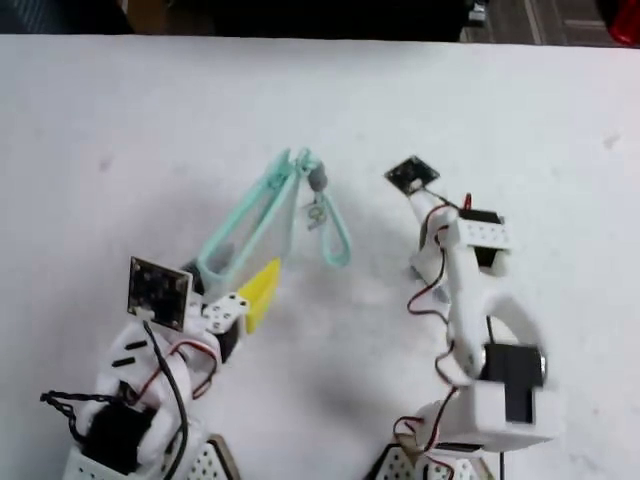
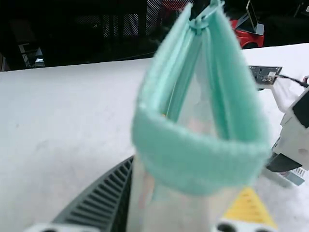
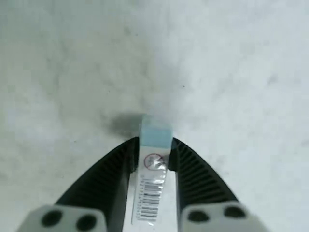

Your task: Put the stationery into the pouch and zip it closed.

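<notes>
White table (image 1: 120, 110) filled my overhead feed, with a dark strip of room along its far edge. From that camera I saw the left gripper (image 1: 240, 288) near the front-left of the table. It had the pouch (image 1: 262, 215) by one end, with its yellow finger showing beside the mint trim. The pouch was see-through with mint edging, and it slanted away from the arm toward the middle of the table. On the left wrist feed the jaws were closed down onto the pouch's near end, a dark ribbed finger on one side and the yellow one on the other. The two zip edges stood apart, so the mouth was open, and the zip slider (image 2: 200, 21) sat at the far end. A mint wrist strap (image 1: 335, 235) hung in a loop from that far end, just beside the slider.

On the right wrist feed the right gripper (image 3: 154, 142) was clamped on a stationery piece (image 3: 154, 133). The piece was slim and white, with a printed label and a pale blue end that stuck out just past the fingertips. It hovered over bare table with a soft shadow under it. Overhead, the right arm stood to the right of the pouch and apart from it, and from there I could not tell how near the piece was to the open mouth
</notes>
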Robot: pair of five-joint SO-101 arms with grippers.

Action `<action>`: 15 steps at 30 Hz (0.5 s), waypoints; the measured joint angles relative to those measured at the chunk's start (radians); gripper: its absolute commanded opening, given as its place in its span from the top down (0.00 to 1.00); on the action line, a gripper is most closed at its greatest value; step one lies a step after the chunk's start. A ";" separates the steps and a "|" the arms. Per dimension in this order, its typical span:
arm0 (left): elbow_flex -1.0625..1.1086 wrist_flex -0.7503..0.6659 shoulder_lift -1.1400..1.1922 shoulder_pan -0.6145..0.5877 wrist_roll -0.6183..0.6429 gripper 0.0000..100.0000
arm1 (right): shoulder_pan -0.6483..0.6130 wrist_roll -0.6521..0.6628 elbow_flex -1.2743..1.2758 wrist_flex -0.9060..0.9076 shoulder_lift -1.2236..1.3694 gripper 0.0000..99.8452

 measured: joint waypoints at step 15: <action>0.000 0.000 0.000 0.000 0.049 0.77 | -0.270 -0.063 -0.023 0.175 -1.022 0.98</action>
